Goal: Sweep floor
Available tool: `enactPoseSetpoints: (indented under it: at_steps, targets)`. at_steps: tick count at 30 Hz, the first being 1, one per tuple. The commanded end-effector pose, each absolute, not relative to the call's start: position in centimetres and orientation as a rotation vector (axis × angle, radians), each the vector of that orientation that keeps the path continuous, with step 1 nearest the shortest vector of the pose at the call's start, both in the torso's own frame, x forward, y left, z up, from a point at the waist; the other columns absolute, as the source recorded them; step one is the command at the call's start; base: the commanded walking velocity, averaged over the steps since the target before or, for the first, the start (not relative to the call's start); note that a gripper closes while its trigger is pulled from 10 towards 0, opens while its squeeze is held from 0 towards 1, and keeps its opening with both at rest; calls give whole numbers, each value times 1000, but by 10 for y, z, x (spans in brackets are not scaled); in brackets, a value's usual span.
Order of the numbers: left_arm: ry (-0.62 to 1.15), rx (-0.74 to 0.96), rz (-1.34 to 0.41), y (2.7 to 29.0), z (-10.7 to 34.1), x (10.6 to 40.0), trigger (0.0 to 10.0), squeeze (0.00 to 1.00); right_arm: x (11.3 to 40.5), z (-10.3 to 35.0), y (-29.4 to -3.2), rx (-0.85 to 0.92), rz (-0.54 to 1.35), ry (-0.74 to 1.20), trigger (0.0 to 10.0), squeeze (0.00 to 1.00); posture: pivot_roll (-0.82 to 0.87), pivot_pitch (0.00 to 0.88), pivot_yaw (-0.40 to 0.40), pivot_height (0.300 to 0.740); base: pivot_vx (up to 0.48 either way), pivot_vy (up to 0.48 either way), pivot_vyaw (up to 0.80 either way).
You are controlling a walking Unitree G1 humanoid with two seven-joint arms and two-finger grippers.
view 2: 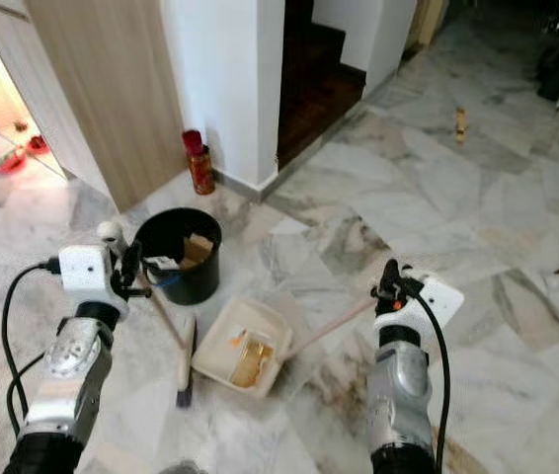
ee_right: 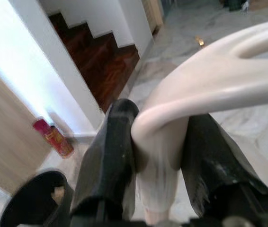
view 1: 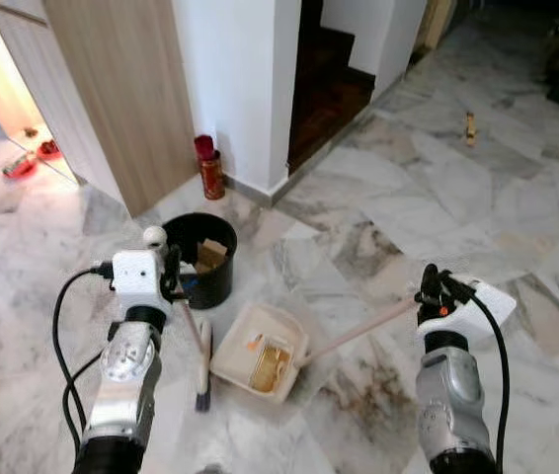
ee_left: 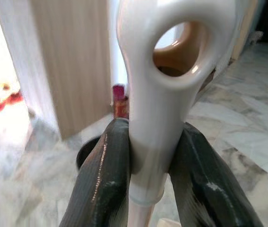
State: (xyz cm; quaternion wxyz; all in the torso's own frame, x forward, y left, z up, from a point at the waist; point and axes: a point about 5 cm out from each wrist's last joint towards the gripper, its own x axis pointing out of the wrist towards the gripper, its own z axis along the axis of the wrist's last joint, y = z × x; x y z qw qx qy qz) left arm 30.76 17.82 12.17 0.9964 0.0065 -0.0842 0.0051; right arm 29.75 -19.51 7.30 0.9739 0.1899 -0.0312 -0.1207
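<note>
A cream dustpan [view 1: 258, 351] lies on the marble floor between my arms, with yellowish scraps inside. Its long handle [view 1: 359, 333] runs up to my right gripper [view 1: 430, 294], which is shut on the handle's looped end [ee_right: 209, 80]. My left gripper [view 1: 171, 274] is shut on the white handle [ee_left: 165, 94] of a small broom. The broom's shaft slants down to its dark bristle head [view 1: 202, 367], resting on the floor just left of the dustpan.
A black bucket [view 1: 202, 259] holding cardboard scraps stands behind the broom. A red can [view 1: 209, 168] sits by the white wall corner. Dark wooden stairs [view 1: 327, 84] rise behind. A small scrap [view 1: 470, 126] lies far right on the open floor.
</note>
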Motion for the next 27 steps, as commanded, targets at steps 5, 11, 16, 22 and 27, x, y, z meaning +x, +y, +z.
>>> enactPoseSetpoints:
  at_steps: [5,11,16,22,27]
  targets:
    - [-212,0,-7,174,130,309,10000,0,306,89,-190,397,-213,-127,10000,0,154,113,-65,740,0,0,566]
    - [-210,2,-4,175,130,309,10000,0,306,89,-190,395,-209,-125,10000,0,156,116,-68,740,0,0,570]
    - [-211,0,-1,175,130,309,10000,0,307,89,-190,395,-208,-128,10000,0,157,116,-70,740,0,0,601]
    - [-209,0,3,176,129,309,10000,0,307,91,-189,393,-203,-129,10000,0,158,116,-73,740,0,0,600]
    - [-209,0,4,176,129,309,10000,0,308,91,-189,392,-201,-130,10000,0,158,116,-74,740,0,0,640]
